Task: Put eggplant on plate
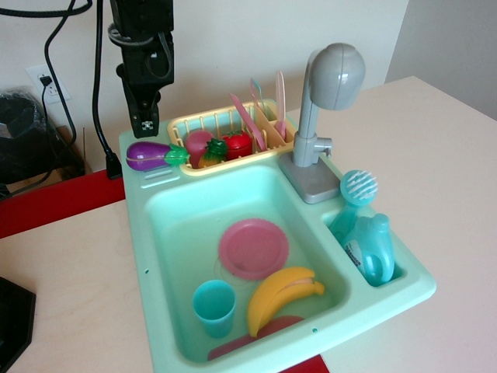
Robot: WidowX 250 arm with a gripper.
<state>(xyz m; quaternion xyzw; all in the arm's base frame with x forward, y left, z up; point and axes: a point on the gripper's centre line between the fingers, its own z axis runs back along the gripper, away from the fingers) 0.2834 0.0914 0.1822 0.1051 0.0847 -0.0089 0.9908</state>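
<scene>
At the upper left the black pincer (pixel 145 124) hangs from its arm directly above the back left corner of the toy sink (pixel 159 233). Its tips point down and sit close together, but from this angle I cannot tell whether they are parted or closed. It holds nothing and touches nothing; there is a visible gap between its tips and the eggplant (pixel 155 155) below.

The eggplant lies on its side on the sink's back ledge, just left of the yellow drying rack (pixel 203 122). It is glossy purple with a green leafy cap, and the cap end points right, touching or nearly touching the rack's corner.

Inside the rack sit a pink round toy fruit (pixel 197 143), a small yellow-and-green piece and a red strawberry-like toy (pixel 238 144), with pink utensils standing upright behind them.

Down in the teal basin, the plate (pixel 253 249) lies flat near the middle, round and pink with a raised rim, well apart from the eggplant. In front of it a teal cup (pixel 213 308) stands upright, a yellow banana (pixel 281 297) lies to its right, and a darker red flat piece (pixel 256 334) shows beneath the banana.

Further right stands the grey faucet (pixel 324 116), then a side compartment holding a round brush (pixel 357 189) and a teal bottle (pixel 374 250). The bottle bears a small label, too small to read. The sink rests on a pale wooden tabletop (pixel 70 287).
</scene>
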